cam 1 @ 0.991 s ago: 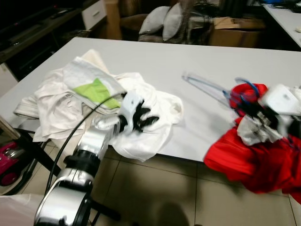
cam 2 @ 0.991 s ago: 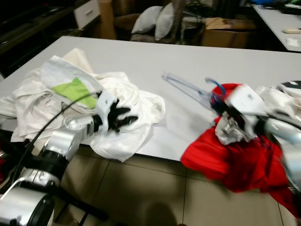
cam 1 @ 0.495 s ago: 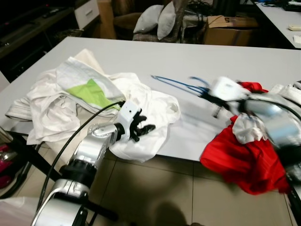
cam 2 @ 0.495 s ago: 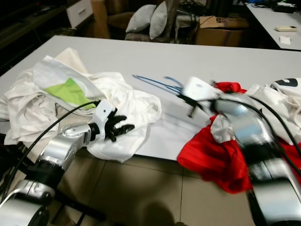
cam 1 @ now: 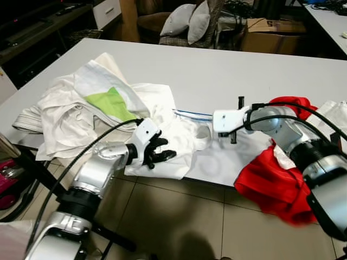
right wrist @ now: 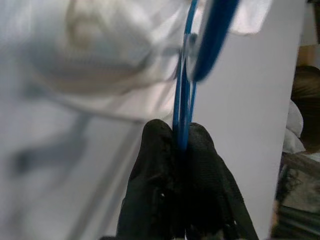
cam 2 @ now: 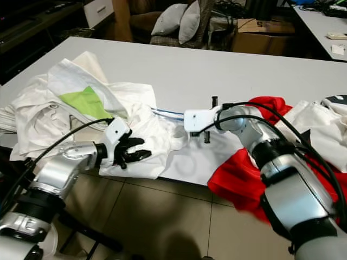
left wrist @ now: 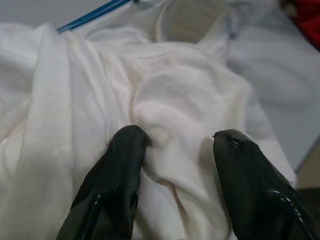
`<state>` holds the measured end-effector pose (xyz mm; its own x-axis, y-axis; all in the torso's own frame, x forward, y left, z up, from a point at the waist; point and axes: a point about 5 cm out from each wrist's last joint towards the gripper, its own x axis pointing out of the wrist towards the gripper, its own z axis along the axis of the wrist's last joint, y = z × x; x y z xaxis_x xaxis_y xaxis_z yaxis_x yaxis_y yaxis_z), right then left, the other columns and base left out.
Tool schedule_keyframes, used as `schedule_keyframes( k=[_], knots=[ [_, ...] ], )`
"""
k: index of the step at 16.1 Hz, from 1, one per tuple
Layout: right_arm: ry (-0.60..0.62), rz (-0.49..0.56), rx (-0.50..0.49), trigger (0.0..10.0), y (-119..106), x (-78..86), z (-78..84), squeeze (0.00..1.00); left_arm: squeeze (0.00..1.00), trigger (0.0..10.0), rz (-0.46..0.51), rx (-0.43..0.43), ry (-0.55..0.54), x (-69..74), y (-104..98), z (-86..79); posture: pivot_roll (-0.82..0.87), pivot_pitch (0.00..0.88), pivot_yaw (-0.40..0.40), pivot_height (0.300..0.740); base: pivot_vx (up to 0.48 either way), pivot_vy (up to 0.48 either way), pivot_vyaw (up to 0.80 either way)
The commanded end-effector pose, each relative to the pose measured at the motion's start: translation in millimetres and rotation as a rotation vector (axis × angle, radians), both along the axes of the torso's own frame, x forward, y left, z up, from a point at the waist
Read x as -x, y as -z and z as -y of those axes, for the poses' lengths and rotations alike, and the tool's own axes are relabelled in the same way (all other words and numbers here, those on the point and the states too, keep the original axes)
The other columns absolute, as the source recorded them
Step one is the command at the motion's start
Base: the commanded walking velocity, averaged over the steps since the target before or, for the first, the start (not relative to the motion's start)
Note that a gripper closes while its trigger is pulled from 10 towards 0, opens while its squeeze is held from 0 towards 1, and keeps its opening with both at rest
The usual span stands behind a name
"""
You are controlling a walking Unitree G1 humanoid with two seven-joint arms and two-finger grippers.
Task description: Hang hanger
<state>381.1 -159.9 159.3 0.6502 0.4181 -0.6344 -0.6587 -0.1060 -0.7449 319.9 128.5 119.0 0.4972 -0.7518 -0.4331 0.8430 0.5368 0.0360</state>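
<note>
A thin blue wire hanger [cam 1: 191, 114] lies low over the grey table [cam 1: 217, 70], and my right gripper [cam 1: 212, 120] is shut on it. The right wrist view shows its fingertips [right wrist: 159, 135] pinching the blue wires [right wrist: 184, 95]. The hanger's far end reaches the neck of a white garment [cam 1: 179, 146] at the table's front edge. My left gripper [cam 1: 162, 151] is open on that garment's near side, with a fold of the cloth [left wrist: 170, 100] between its fingers [left wrist: 127, 150]. The blue hanger [left wrist: 92, 14] shows beyond the cloth.
A heap of white clothes with a green patch [cam 1: 108, 103] covers the table's left part. A red garment [cam 1: 271, 179] hangs over the front edge at the right, under my right arm. Cushions [cam 1: 187, 21] and a cardboard box [cam 1: 271, 35] stand behind the table. Tiled floor [cam 1: 179, 227] lies below.
My right arm has swung left across the table, carrying the blue hanger from the red garment to the white garment. The left gripper has stayed at the white garment's edge.
</note>
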Motion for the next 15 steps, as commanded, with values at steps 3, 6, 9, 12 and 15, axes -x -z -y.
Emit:
schedule_keyframes(
  k=[3,6,9,12,15],
  knots=[
    [0.068,-0.004,0.135,10.0,2.4,-3.1,23.0,0.00,0.00,10.0,0.028,-0.060,-0.013,-0.1,-8.4,-14.3,-0.02,0.000,0.022,0.740,0.000,0.000,0.00],
    [0.214,0.011,0.147,10.0,-8.5,-4.6,59.4,0.00,0.00,10.0,0.077,-0.118,-0.111,-11.6,-12.2,-32.9,-0.02,0.000,0.021,0.740,0.000,0.000,0.00],
    [0.330,0.033,0.145,10.0,-21.4,-1.6,92.7,0.00,0.00,10.0,0.127,-0.157,-0.160,-20.3,-18.4,-40.1,-0.04,0.000,0.041,0.740,0.000,0.000,0.00],
    [0.423,0.075,-0.085,10.0,-47.5,1.0,113.6,0.00,0.00,10.0,0.222,-0.150,-0.244,-37.0,-28.8,-39.1,-0.06,0.000,0.058,0.740,0.000,0.000,0.00],
    [0.352,0.150,-0.501,10.0,-75.0,-3.7,92.4,0.00,0.00,10.0,0.225,-0.042,-0.167,-33.8,-34.3,-24.8,-0.08,0.000,0.074,0.740,0.000,0.000,0.00]
  ],
)
